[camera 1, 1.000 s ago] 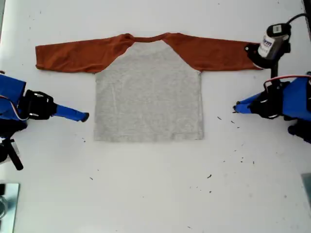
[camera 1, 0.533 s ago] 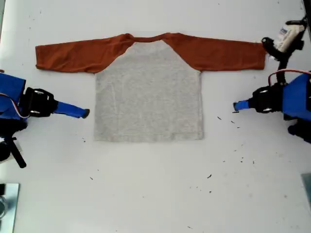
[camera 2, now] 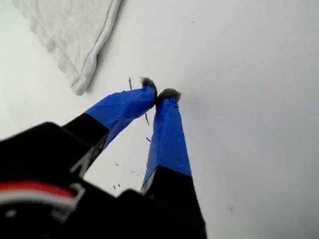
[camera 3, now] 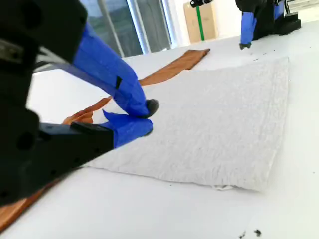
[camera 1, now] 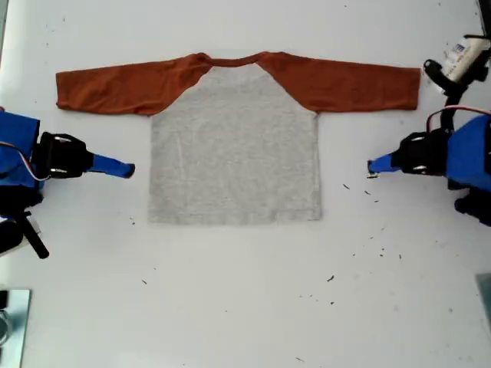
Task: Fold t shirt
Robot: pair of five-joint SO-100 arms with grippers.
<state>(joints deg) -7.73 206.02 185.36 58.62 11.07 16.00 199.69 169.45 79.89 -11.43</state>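
Note:
The t shirt [camera 1: 234, 146] lies flat on the white table, grey body in the middle, rust-orange sleeves [camera 1: 115, 86] spread to both sides; no black print shows. My first gripper [camera 1: 374, 166] [camera 2: 158, 94] is shut and empty over bare table, off the exterior view's right side of the shirt, whose hem corner [camera 2: 79, 84] lies near it. My second gripper [camera 1: 128, 170] [camera 3: 147, 118] hangs shut and empty just off the exterior view's left edge of the grey body [camera 3: 219, 139].
Small dark specks [camera 1: 367, 193] dot the table by my first gripper and toward the front. A white and black motor part [camera 1: 460, 60] of an arm stands past the sleeve cuff at the exterior view's right. A metal object [camera 1: 9, 322] sits at that view's lower left corner.
The motor part at the exterior view's right has moved off the sleeve cuff, which now shows in full. My second gripper has drawn slightly up and back from the shirt.

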